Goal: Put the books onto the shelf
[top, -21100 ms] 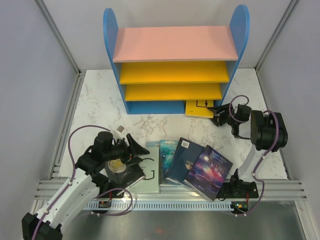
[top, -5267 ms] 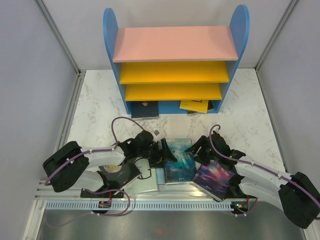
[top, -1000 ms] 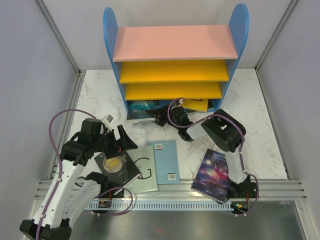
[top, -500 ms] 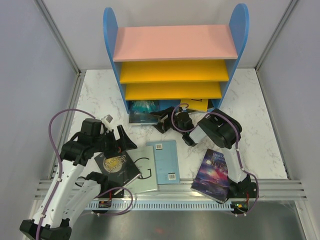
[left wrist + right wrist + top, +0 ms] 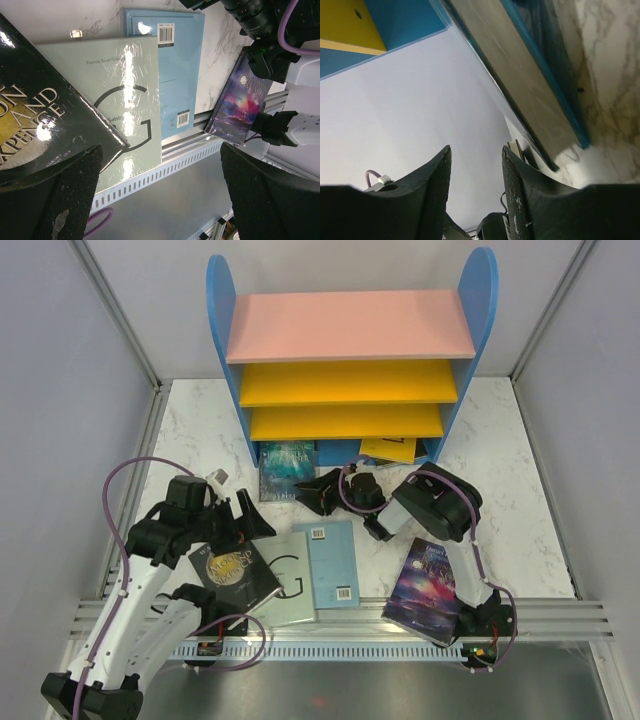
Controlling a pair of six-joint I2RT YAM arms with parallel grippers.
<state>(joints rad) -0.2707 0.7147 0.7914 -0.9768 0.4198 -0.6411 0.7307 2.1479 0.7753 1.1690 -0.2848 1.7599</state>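
The shelf (image 5: 350, 328) stands at the back, with blue sides, a pink top and yellow boards. A green-teal book (image 5: 287, 464) lies in its bottom compartment, sticking out at the front, and a yellow book (image 5: 390, 450) lies to its right. My right gripper (image 5: 320, 490) is just in front of the teal book, open and holding nothing (image 5: 476, 150). Several books lie flat near the front: a black one with a gold moon (image 5: 232, 575), a pale green one (image 5: 290, 582), a light blue one (image 5: 333, 562) and a galaxy one (image 5: 427, 585). My left gripper (image 5: 258, 522) hovers wide open above the black book (image 5: 35, 110).
A slotted metal rail (image 5: 330, 648) runs along the table's near edge, right by the books' lower edges. Grey walls close in both sides. The right arm's elbow (image 5: 440, 502) sits above the galaxy book's top edge.
My right gripper has drawn back a little from the shelf and no longer touches the teal book, which now lies straighter in the bottom compartment. The left arm has hardly moved.
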